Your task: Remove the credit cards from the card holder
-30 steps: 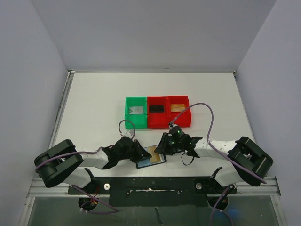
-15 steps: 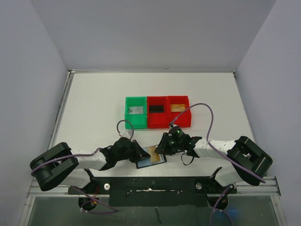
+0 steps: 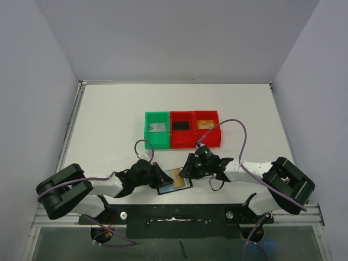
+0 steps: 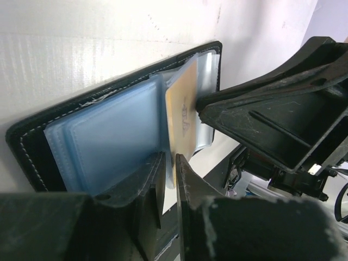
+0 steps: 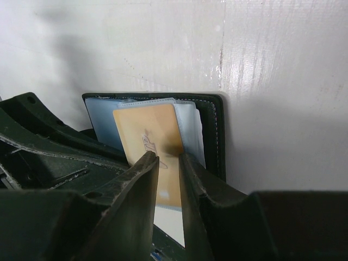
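Left fingers (image 4: 154,187) pinch the gold card; right fingers (image 5: 142,182) hide gold card's (image 5: 149,133) edge.

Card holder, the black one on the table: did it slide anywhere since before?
No. The card holder sits in the same spot below the middle red bin, no nearer to it and no farther.

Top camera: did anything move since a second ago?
Hardly. The left arm's big rear joint drifted slightly outward, toward the near edge. The left gripper and right gripper stayed at the card holder, the gold card kept its spot, and nothing was grabbed or dropped. The bins did not move.
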{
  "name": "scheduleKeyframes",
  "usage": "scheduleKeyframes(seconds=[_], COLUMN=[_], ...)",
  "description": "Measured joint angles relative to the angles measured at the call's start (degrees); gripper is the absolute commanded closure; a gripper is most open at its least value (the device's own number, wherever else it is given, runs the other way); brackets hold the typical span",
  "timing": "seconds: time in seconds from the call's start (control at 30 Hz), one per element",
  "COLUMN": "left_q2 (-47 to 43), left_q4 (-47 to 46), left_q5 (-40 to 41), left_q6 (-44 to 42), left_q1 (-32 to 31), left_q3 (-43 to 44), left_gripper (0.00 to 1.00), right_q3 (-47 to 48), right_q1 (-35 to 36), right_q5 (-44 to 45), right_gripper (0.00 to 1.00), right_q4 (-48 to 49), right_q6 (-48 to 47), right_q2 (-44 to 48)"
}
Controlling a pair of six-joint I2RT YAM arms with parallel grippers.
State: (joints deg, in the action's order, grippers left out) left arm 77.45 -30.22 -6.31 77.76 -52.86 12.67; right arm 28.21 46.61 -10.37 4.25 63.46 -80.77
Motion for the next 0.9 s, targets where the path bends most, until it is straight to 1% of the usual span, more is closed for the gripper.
scheduleKeyframes(seconds=[0.07, 0.2, 0.23, 0.43, 0.9], left_q2=[0.94, 1.55, 1.55, 0.76, -6.69], left_q4=[-0.52, -1.40, -1.46, -1.64, 2.21], left_q5=[-0.13, -0.22, -0.22, -0.17, 1.18], left_q6=[0.20, 0.68, 0.72, 1.07, 1.22], left_q1=[0.02, 0.02, 0.00, 0.00, 0.02], left_q3=[-0.04, -0.04, -0.07, -0.55, -4.35], left_gripper=[0.88, 0.99, 1.00, 1.00, 1.00], right_q3=[0.00, 0.00, 0.00, 0.00, 0.11], right_q1=[0.00, 0.00, 0.00, 0.00, 0.00], right_q5=[0.00, 0.00, 0.00, 0.02, 0.02], right_gripper=[0.75, 0.75, 0.75, 0.75, 0.75], right_q4=[0.00, 0.00, 0.00, 0.00, 0.20], right_q6=[0.00, 0.02, 0.02, 0.04, -0.22], right_q2=[0.00, 0.00, 0.00, 0.00, -0.39])
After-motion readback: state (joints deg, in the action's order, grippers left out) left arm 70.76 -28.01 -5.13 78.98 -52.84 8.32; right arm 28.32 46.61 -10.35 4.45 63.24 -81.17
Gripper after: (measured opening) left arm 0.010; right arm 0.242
